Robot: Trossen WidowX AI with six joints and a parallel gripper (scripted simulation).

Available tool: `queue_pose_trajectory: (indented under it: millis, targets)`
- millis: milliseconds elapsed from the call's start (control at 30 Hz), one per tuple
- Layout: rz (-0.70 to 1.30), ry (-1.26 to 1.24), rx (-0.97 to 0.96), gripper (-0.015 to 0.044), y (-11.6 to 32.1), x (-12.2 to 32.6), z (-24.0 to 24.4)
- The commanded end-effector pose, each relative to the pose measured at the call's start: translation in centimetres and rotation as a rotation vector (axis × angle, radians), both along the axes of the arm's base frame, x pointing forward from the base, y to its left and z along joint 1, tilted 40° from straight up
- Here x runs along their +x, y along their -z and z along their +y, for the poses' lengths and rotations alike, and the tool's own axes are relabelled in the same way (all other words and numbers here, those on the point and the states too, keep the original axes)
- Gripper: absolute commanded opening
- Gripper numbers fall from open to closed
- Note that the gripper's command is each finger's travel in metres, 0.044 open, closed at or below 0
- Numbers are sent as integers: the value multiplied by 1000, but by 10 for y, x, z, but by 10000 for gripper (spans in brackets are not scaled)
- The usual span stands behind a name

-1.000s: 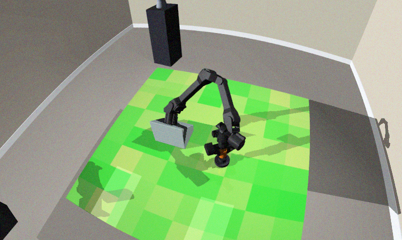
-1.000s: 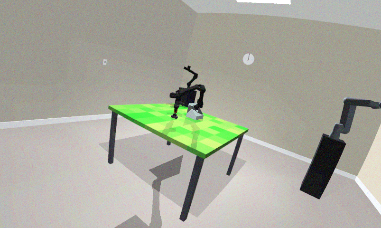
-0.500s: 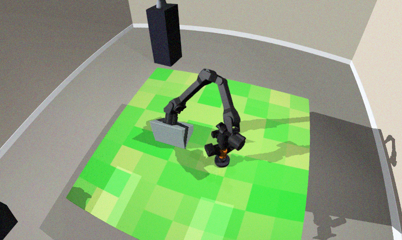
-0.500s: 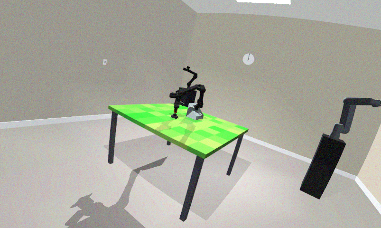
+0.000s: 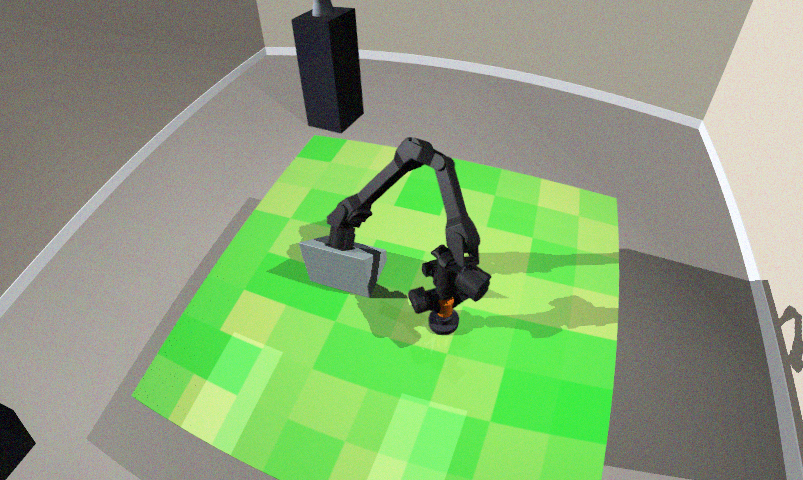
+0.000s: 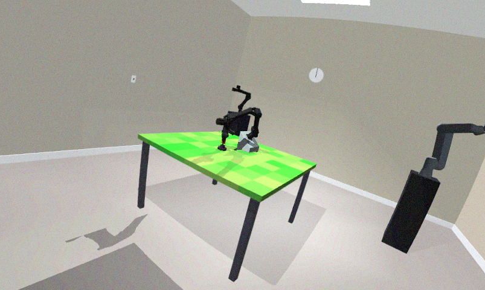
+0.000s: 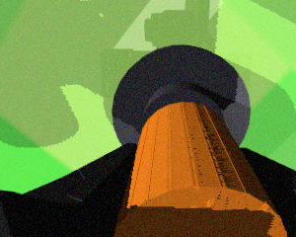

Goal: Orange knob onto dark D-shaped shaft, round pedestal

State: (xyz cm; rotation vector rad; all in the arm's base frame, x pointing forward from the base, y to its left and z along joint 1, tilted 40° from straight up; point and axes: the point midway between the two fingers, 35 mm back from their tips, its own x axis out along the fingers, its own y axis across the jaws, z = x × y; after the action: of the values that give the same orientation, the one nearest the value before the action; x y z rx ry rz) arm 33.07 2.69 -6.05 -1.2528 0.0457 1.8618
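The gripper (image 5: 446, 297) (image 6: 223, 137) is holding the orange knob (image 5: 445, 307) (image 6: 223, 141) (image 7: 187, 158) between its fingers, and the knob is standing over the round pedestal (image 5: 443, 324) (image 6: 221, 147) (image 7: 138, 94) with its lower end toward twelve o'clock in the wrist view. The collar at the pedestal's middle is showing just past that end; the shaft itself is hiding, so whether the flats are matching is impossible to tell. The step in hand is probably finding the angle and seating the knob. Doing it well is likely to mean keeping the knob's axis upright over the centre, pressing only lightly while turning the wrist slowly, and saving the firm push for when the knob starts dropping. Pressing hard on mismatched flats could be tilting the knob or slipping it in the grip; letting go should be waiting until it is sitting fully down. The arm (image 5: 450, 193) (image 6: 258, 122) is rising from its grey base (image 5: 337, 267) (image 6: 246, 142), bending at a high elbow toward one o'clock of that base in the top view, then reaching down so that the gripper is pointing at the table (image 5: 381, 356) (image 6: 187, 150), roughly four o'clock from the base.
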Motion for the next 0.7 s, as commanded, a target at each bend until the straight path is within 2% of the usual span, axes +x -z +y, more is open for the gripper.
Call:
queue_pose_trajectory:
  millis: [0, 667]
  targets:
    - [-12, -11, 5, 0, 0, 0, 1]
    - [25, 33, -1, 0, 0, 0, 1]
